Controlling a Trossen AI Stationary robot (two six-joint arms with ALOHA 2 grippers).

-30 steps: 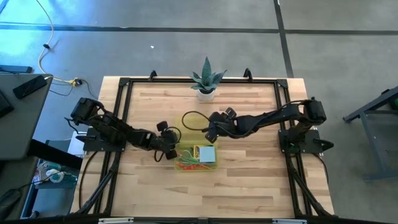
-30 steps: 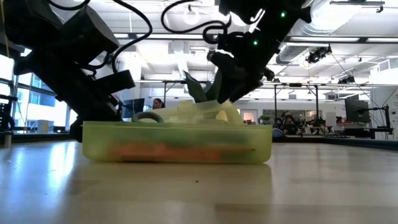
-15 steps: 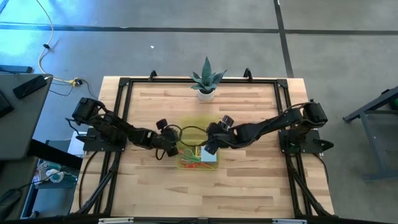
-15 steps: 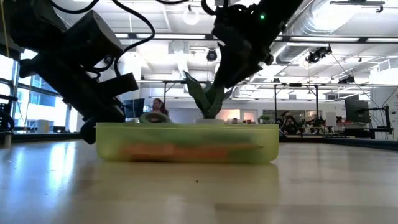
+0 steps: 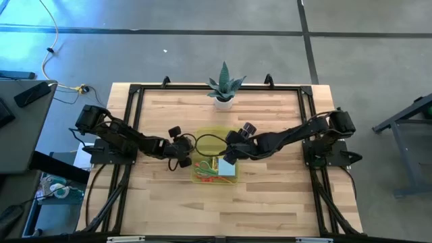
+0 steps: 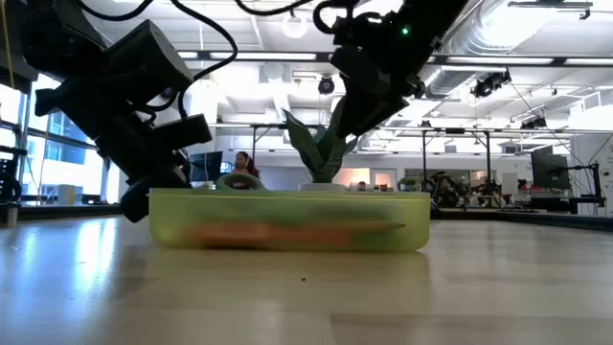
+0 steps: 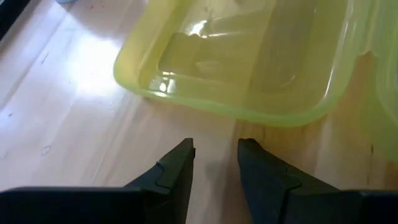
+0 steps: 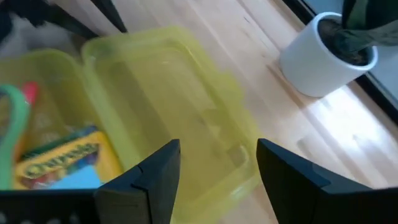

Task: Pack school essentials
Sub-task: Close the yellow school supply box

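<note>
Behind the open case (image 5: 214,156) stands a potted plant (image 5: 223,88); both grippers' fingers gape empty.

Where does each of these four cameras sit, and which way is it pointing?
High view: overhead, facing straight down on the table; both arms show.
Low view: at tabletop height, facing across at the case; both arms come in from above.
Left wrist view: on the left arm, facing the case lid; left gripper open, empty.
Right wrist view: on the right arm, facing lid and plant pot; right gripper open.
All four share the case.
</note>
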